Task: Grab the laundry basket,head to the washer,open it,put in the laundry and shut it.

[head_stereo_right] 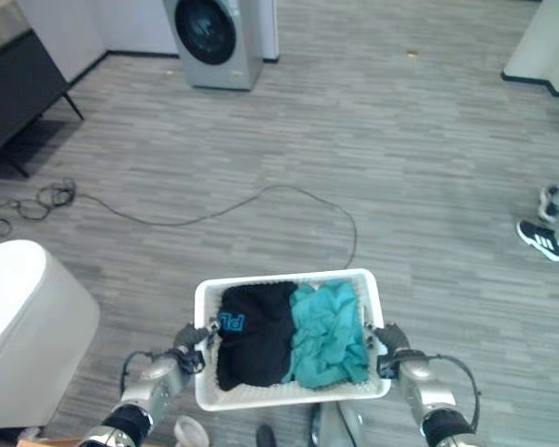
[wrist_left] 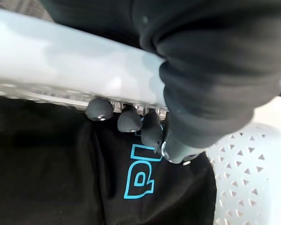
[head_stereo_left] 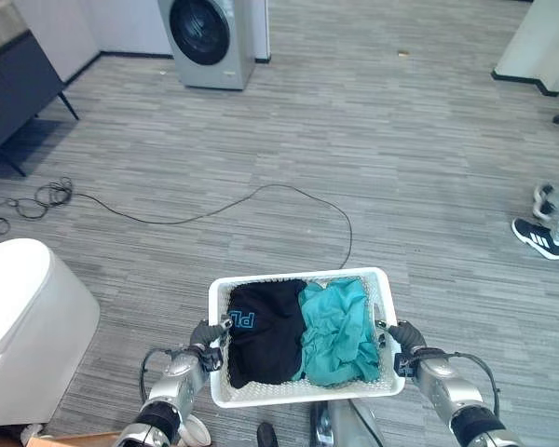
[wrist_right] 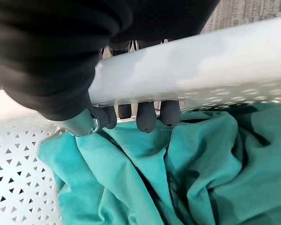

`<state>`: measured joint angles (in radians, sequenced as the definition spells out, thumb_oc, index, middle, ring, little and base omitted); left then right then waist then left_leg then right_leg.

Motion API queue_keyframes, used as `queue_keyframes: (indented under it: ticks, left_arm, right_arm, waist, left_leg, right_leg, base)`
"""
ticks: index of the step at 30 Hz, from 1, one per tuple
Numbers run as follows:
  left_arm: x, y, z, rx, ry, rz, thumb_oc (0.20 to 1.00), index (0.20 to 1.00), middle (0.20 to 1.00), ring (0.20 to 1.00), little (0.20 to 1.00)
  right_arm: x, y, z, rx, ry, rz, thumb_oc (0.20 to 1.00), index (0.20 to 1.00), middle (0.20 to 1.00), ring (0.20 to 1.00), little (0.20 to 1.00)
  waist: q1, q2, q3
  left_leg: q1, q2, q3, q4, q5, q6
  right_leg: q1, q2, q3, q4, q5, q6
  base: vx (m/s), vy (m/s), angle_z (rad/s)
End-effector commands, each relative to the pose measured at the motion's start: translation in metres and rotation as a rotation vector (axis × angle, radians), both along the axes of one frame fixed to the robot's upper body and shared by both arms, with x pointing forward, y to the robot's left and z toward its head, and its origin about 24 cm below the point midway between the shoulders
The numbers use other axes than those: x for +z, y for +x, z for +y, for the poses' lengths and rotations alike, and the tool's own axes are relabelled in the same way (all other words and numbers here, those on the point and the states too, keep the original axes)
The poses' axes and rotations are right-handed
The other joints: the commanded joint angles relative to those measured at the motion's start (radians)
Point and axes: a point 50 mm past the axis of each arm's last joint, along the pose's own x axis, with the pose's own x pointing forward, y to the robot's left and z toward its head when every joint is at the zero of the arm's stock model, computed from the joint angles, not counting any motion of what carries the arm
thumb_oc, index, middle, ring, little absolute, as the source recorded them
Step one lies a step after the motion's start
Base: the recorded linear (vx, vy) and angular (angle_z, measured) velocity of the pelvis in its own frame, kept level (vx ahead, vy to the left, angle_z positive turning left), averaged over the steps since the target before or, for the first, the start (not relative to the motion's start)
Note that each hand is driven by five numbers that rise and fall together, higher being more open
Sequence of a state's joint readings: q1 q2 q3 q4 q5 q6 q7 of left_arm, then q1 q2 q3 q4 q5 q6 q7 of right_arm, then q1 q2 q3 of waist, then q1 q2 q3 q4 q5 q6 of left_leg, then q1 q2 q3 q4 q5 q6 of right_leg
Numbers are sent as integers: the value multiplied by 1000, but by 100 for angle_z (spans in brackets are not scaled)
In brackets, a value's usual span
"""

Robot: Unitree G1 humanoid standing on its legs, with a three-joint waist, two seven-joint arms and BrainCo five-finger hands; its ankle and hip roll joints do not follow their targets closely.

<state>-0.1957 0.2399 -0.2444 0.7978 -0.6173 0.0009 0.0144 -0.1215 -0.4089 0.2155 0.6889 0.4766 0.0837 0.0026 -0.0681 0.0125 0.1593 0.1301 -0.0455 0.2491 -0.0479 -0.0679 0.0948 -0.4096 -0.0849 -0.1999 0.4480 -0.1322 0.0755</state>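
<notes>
I carry a white perforated laundry basket [head_stereo_left: 298, 396] low in front of me. Inside lie a black garment with blue letters [head_stereo_left: 264, 331] on its left and a teal cloth [head_stereo_left: 337, 332] on its right. My left hand [head_stereo_left: 206, 335] is curled round the basket's left rim [wrist_left: 61, 61], its fingertips [wrist_left: 129, 120] hooked inside over the black garment [wrist_left: 51, 178]. My right hand [head_stereo_left: 406, 337] grips the right rim [wrist_right: 215, 61] the same way, fingertips [wrist_right: 146, 117] above the teal cloth [wrist_right: 168, 178]. The washer [head_stereo_left: 208, 39], grey with a dark round door that looks closed, stands far ahead to the left.
A black cable [head_stereo_left: 261, 200] snakes over the grey floor between me and the washer. A white rounded bin [head_stereo_left: 23, 326] stands close on my left. A dark cabinet [head_stereo_left: 14, 88] is at far left. A person's shoes [head_stereo_left: 543, 228] show at the right edge.
</notes>
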Motion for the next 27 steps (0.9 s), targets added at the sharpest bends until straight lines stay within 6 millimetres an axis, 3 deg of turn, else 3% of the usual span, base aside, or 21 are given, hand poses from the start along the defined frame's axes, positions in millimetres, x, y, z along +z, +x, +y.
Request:
queue_keyframes:
  ticks: [1,5,7,8,9,11,13,15,18,20,21,22,25,27]
  left_arm:
    - [27,25,19,33,44,-142,200,200,200,200,200]
    - [26,25,19,17,56,-138,200,200,200,200,200]
    - [21,21,17,5,59,-117,200,200,200,200,200]
    - [16,19,14,8,44,-92,200,200,200,200,200]
    - [11,15,7,1,20,-71,200,200,200,200,200]
    - [4,10,1,-20,11,-36,200,200,200,200,200]
    - [2,10,-2,-41,9,-23,200,200,200,200,200]
    - [1,10,-1,-32,14,-13,200,200,200,200,200]
    - [2,13,-5,-42,9,-17,200,200,200,200,200]
    - [3,12,-4,-35,7,-30,200,200,200,200,200]
    - [3,12,-4,-35,7,-30,200,200,200,200,200]
    - [3,10,-2,-42,18,-29,200,200,200,200,200]
    - [6,10,5,-26,28,-47,200,200,200,200,200]
    - [3,7,10,-13,38,-30,200,200,200,200,200]
  right_arm:
    - [38,36,11,79,131,-228,200,200,200,200,200]
    - [39,32,2,56,116,-229,200,200,200,200,200]
    - [38,25,-8,46,92,-216,200,200,200,200,200]
    - [37,20,-14,36,103,-206,200,200,200,200,200]
    - [36,15,-22,12,97,-200,200,200,200,200,200]
    - [38,11,-32,-8,78,-200,200,200,200,200,200]
    - [38,7,-39,-29,65,-199,200,200,200,200,200]
    - [39,5,-43,-26,41,-191,200,200,200,200,200]
    - [40,4,-47,-24,15,-181,200,200,200,200,200]
    - [40,4,-46,-10,3,-184,200,200,200,200,200]
    - [40,4,-46,-10,4,-184,200,200,200,200,200]
    - [38,6,-40,19,4,-183,200,200,200,200,200]
    - [39,11,-33,55,-14,-189,200,200,200,200,200]
    - [36,14,-28,75,-8,-175,200,200,200,200,200]
  waist:
    - [-28,-24,-14]
    - [-68,-24,-20]
    - [-113,-20,-33]
    - [-147,-16,-56]
    - [-160,-3,-64]
    - [-167,-7,-64]
    - [-161,-35,-51]
    - [-149,-63,-30]
    - [-138,-65,-16]
    - [-112,-46,1]
    - [-111,-47,-1]
    - [-75,-39,14]
    - [-32,-29,18]
    - [-13,-26,3]
  left_leg:
    - [-37,-22,-22,118,-64,-96]
    - [30,-28,-57,126,-86,-120]
    - [103,-31,-103,137,-108,-132]
    - [152,-29,-138,171,-100,-153]
    - [121,-15,-160,297,-21,-196]
    - [31,10,-162,526,139,-264]
    - [-73,47,-111,701,189,-284]
    - [-146,99,-14,823,182,-284]
    - [-209,92,2,736,151,-265]
    - [-317,110,37,518,112,-219]
    - [-317,109,39,513,115,-218]
    - [-385,134,4,316,125,-182]
    - [-410,168,-59,43,203,-187]
    - [-417,193,-66,54,227,-194]
  right_leg:
    - [159,-25,-21,-316,174,93]
    - [117,-34,-18,-436,243,112]
    - [85,-19,85,-407,275,119]
    - [91,20,166,-358,285,99]
    - [125,47,180,-351,283,68]
    - [179,51,155,-345,249,25]
    - [242,35,146,-359,211,-9]
    - [281,34,133,-337,161,-38]
    - [303,43,130,-317,133,-41]
    - [343,76,132,-304,78,-30]
    - [340,75,133,-304,79,-29]
    - [388,93,155,-294,45,-22]
    - [469,114,208,-300,-21,-17]
    - [521,116,241,-306,-40,-14]
  base:
    - [596,-10,33]
    - [398,-35,40]
    - [782,-112,81]
    - [810,-230,142]
    - [770,-300,121]
    - [436,-300,42]
    - [304,-282,40]
    - [292,-285,15]
    - [248,-105,-5]
    - [435,-76,-9]
    - [466,1,-1]
    - [495,44,-22]
    - [589,77,-68]
    - [575,82,-79]
